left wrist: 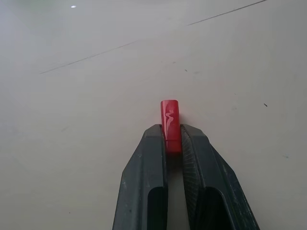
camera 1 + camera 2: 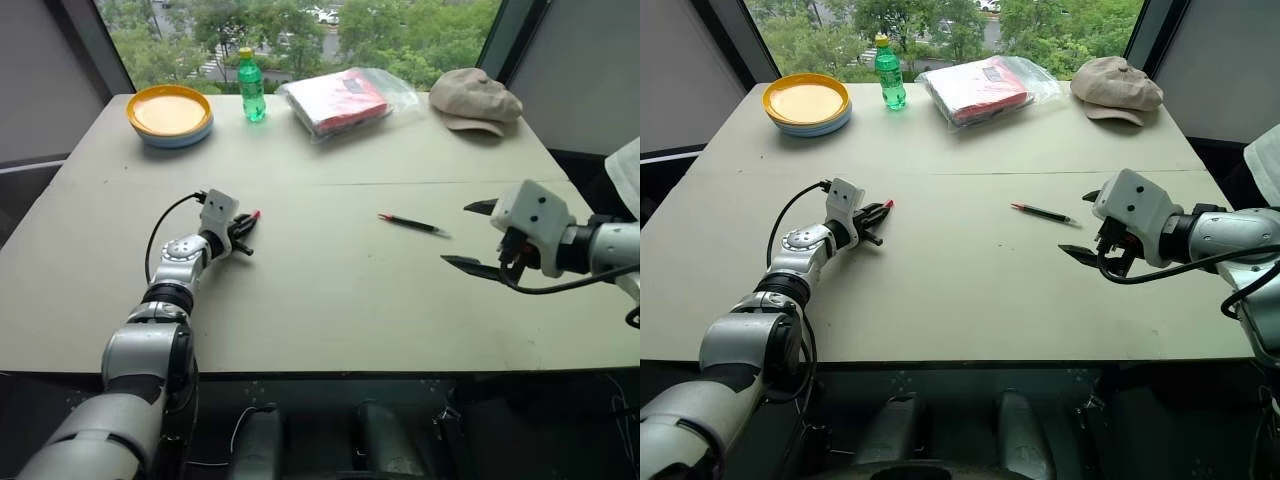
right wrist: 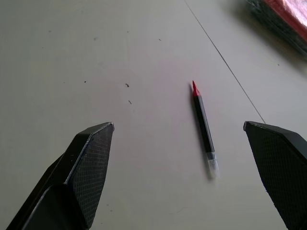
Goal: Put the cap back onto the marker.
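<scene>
The small red cap (image 1: pixel 170 123) is pinched between the two black fingers of my left gripper (image 2: pixel 248 223), which is shut on it just above the table's left half; the cap's end sticks out past the fingertips (image 2: pixel 887 204). The marker (image 2: pixel 408 222), thin and black with a bare red tip (image 3: pixel 194 87), lies flat on the table right of centre. My right gripper (image 2: pixel 478 236) hovers to the right of the marker, raised off the table, with its jaws wide open and nothing between them. In the right wrist view the marker (image 3: pixel 203 125) lies ahead between the fingers.
At the table's far edge stand a yellow plate on a blue one (image 2: pixel 169 113), a green bottle with a yellow lid (image 2: pixel 250 87), a red packet in clear plastic (image 2: pixel 345 100) and a beige cap hat (image 2: pixel 476 99). A seam line (image 2: pixel 400 183) crosses the tabletop.
</scene>
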{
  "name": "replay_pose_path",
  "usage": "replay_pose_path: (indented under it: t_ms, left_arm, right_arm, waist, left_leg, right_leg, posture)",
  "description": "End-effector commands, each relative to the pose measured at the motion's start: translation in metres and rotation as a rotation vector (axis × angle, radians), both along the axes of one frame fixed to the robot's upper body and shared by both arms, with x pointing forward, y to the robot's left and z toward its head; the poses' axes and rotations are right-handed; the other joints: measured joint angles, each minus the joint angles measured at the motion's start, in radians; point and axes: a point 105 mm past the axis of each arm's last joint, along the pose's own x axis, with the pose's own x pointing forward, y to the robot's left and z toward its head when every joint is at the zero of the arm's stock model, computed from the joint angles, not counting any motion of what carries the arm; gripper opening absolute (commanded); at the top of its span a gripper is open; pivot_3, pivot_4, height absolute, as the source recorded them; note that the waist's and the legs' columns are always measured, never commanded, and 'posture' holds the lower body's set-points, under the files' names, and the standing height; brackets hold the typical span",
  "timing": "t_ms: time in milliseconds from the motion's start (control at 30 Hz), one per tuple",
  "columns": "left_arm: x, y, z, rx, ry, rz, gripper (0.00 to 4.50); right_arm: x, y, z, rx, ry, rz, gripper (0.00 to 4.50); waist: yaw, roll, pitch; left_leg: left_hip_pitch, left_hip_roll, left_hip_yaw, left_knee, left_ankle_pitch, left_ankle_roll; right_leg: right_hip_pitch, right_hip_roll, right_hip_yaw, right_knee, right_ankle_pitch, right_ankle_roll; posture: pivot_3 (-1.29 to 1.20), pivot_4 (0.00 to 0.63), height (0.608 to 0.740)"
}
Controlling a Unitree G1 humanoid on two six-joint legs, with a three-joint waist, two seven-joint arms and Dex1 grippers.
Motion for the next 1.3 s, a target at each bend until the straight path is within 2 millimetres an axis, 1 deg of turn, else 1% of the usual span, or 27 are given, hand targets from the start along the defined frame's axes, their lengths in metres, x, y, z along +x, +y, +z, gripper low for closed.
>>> replay_pose_path:
  t_ms: [33, 167, 267, 300, 333, 367, 400, 433, 500, 567, 633, 700, 767, 833, 900, 1000, 1100, 1233, 1300]
  left_arm:
    - [-0.007, -0.001, -0.021, 0.018, 0.083, -0.004, 0.07]
    - [-0.007, 0.001, -0.017, 0.021, 0.069, -0.012, 0.07]
    - [-0.007, -0.001, -0.006, -0.003, 0.033, -0.065, 0.07]
    - [-0.007, -0.002, 0.001, -0.020, 0.014, -0.091, 0.07]
    - [-0.008, -0.006, 0.013, -0.064, -0.017, -0.144, 0.07]
    - [-0.011, -0.011, 0.029, -0.121, -0.060, -0.212, 0.07]
    - [-0.017, -0.013, 0.044, -0.151, -0.097, -0.284, 0.07]
    - [-0.022, -0.015, 0.054, -0.165, -0.116, -0.332, 0.07]
    - [-0.039, -0.015, 0.069, -0.148, -0.137, -0.418, 0.07]
    - [-0.054, -0.012, 0.078, -0.122, -0.134, -0.455, 0.07]
    - [-0.068, -0.008, 0.085, -0.100, -0.120, -0.479, 0.07]
    - [-0.076, -0.007, 0.088, -0.092, -0.107, -0.486, 0.07]
    - [-0.086, -0.002, 0.097, -0.063, -0.108, -0.491, 0.07]
    - [-0.101, -0.001, 0.106, -0.038, -0.096, -0.531, 0.07]
    - [-0.111, -0.002, 0.111, -0.020, -0.076, -0.565, 0.07]
    - [-0.122, -0.001, 0.117, 0.009, -0.054, -0.600, 0.07]
    - [-0.129, 0.000, 0.123, 0.034, -0.041, -0.626, 0.07]
    - [-0.137, 0.002, 0.134, 0.065, -0.043, -0.640, 0.07]
    - [-0.140, 0.003, 0.136, 0.076, -0.039, -0.638, 0.07]
  right_arm:
    - [-0.001, 0.003, 0.011, -0.007, -0.058, 0.016, 4.50]
    - [0.001, 0.005, 0.011, -0.003, -0.059, 0.020, 4.50]
    - [0.003, 0.006, 0.009, 0.004, -0.059, 0.028, 4.50]
    - [0.007, 0.006, 0.008, 0.017, -0.063, 0.030, 4.50]
    - [0.012, 0.006, 0.008, 0.062, -0.065, 0.022, 4.50]
    - [0.018, 0.006, 0.008, 0.112, -0.066, 0.010, 4.50]
    - [0.026, 0.005, 0.006, 0.165, -0.057, 0.001, 4.50]
    - [0.031, 0.004, 0.004, 0.197, -0.049, -0.004, 4.50]
    - [0.043, 0.000, -0.001, 0.247, -0.031, -0.019, 4.50]
    - [0.053, -0.003, -0.007, 0.276, -0.012, -0.017, 4.50]
    - [0.063, -0.003, -0.012, 0.312, 0.009, -0.010, 4.50]
    - [0.068, -0.003, -0.015, 0.326, 0.019, -0.003, 4.50]
    - [0.081, 0.001, -0.021, 0.336, 0.032, 0.012, 4.50]
    - [0.095, 0.007, -0.027, 0.350, 0.050, 0.038, 4.50]
    - [0.105, 0.013, -0.030, 0.357, 0.061, 0.055, 4.50]
    - [0.117, 0.019, -0.038, 0.353, 0.079, 0.071, 4.50]
    - [0.125, 0.022, -0.044, 0.351, 0.103, 0.076, 4.50]
    - [0.132, 0.019, -0.057, 0.308, 0.127, 0.051, 4.50]
    - [0.133, 0.016, -0.061, 0.299, 0.140, 0.034, 4.50]
  waist:
    - [0.000, 0.000, 0.000]
    - [-0.001, 0.000, 0.000]
    - [-0.004, -0.001, 0.000]
    - [-0.005, -0.001, 0.001]
    - [-0.008, -0.002, 0.001]
    - [-0.012, -0.002, 0.001]
    - [-0.015, -0.002, 0.001]
    - [-0.021, -0.003, 0.002]
    - [-0.028, -0.004, 0.002]
    - [-0.033, -0.004, 0.003]
    - [-0.034, -0.003, 0.003]
    - [-0.031, -0.002, 0.004]
    - [-0.030, -0.002, 0.004]
    - [-0.032, -0.003, 0.005]
    - [-0.033, -0.003, 0.005]
    - [-0.031, -0.002, 0.006]
    - [-0.032, -0.002, 0.006]
    - [-0.033, -0.003, 0.006]
    - [-0.035, -0.002, 0.006]
  left_leg:
    - [0.000, 0.000, 0.000, 0.000, 0.000, 0.000]
    - [0.000, 0.000, 0.000, 0.000, 0.000, 0.000]
    - [-0.001, 0.000, 0.000, -0.001, 0.000, 0.000]
    - [-0.001, 0.000, 0.000, -0.001, 0.000, 0.000]
    - [-0.002, 0.000, 0.000, -0.001, 0.000, 0.000]
    - [-0.003, 0.000, 0.000, -0.002, 0.000, 0.000]
    - [-0.007, 0.000, 0.000, -0.002, 0.000, 0.000]
    - [-0.010, 0.000, 0.000, -0.001, 0.000, 0.000]
    - [-0.019, 0.000, 0.000, 0.000, 0.000, 0.000]
    - [-0.025, 0.000, 0.000, 0.000, 0.001, -0.001]
    - [-0.028, 0.000, 0.000, -0.001, 0.000, 0.000]
    - [-0.029, 0.000, 0.000, -0.002, 0.000, 0.000]
    - [-0.029, 0.000, 0.000, -0.002, 0.000, 0.000]
    - [-0.029, 0.000, 0.000, -0.001, 0.000, 0.000]
    - [-0.029, 0.000, 0.000, 0.000, 0.000, 0.000]
    - [-0.029, 0.000, 0.000, 0.000, 0.000, 0.000]
    - [-0.029, 0.000, 0.001, 0.000, 0.000, 0.000]
    - [-0.029, 0.000, 0.001, 0.000, 0.000, 0.000]
    - [-0.029, 0.000, 0.001, -0.001, 0.000, 0.000]
  right_leg:
    - [0.000, 0.000, 0.000, 0.000, 0.000, 0.000]
    - [0.000, 0.000, 0.000, -0.001, 0.000, 0.000]
    - [-0.001, 0.000, 0.000, -0.001, 0.000, 0.000]
    - [-0.001, 0.000, 0.000, -0.001, 0.000, 0.000]
    - [-0.002, 0.000, 0.000, -0.002, 0.000, 0.000]
    - [-0.002, 0.000, 0.000, -0.003, 0.000, 0.000]
    - [-0.005, 0.000, 0.000, -0.004, 0.003, -0.004]
    - [-0.008, 0.000, 0.000, -0.004, 0.003, -0.004]
    - [-0.016, 0.000, 0.000, -0.004, 0.006, -0.001]
    - [-0.024, 0.000, 0.001, -0.002, 0.006, -0.001]
    - [-0.028, 0.000, 0.001, 0.000, 0.006, -0.001]
    - [-0.030, 0.000, 0.001, 0.000, 0.005, -0.002]
    - [-0.029, 0.000, 0.001, 0.001, 0.005, -0.002]
    - [-0.029, 0.000, 0.001, 0.001, 0.005, -0.001]
    - [-0.029, 0.001, 0.001, 0.001, 0.005, -0.002]
    - [-0.029, 0.000, 0.001, 0.001, 0.005, -0.002]
    - [-0.029, 0.000, 0.001, 0.001, 0.005, -0.002]
    - [-0.029, 0.000, 0.001, 0.000, 0.005, -0.002]
    - [-0.029, 0.000, 0.001, 0.000, 0.005, -0.002]
  posture:
    - [0.00, 0.150, 0.740]
    - [0.00, 0.150, 0.740]
    - [0.00, 0.150, 0.740]
    - [0.00, 0.150, 0.740]
    - [0.00, 0.150, 0.740]
    - [0.00, 0.150, 0.740]
    - [0.00, 0.150, 0.740]
    - [0.00, 0.150, 0.740]
    - [0.00, 0.150, 0.740]
    - [0.00, 0.150, 0.740]
    - [0.00, 0.150, 0.740]
    - [0.00, 0.150, 0.740]
    - [0.00, 0.150, 0.740]
    - [0.00, 0.150, 0.740]
    - [0.00, 0.150, 0.740]
    - [0.00, 0.150, 0.740]
    - [0.00, 0.150, 0.740]
    - [0.00, 0.150, 0.740]
    - [0.00, 0.150, 0.740]
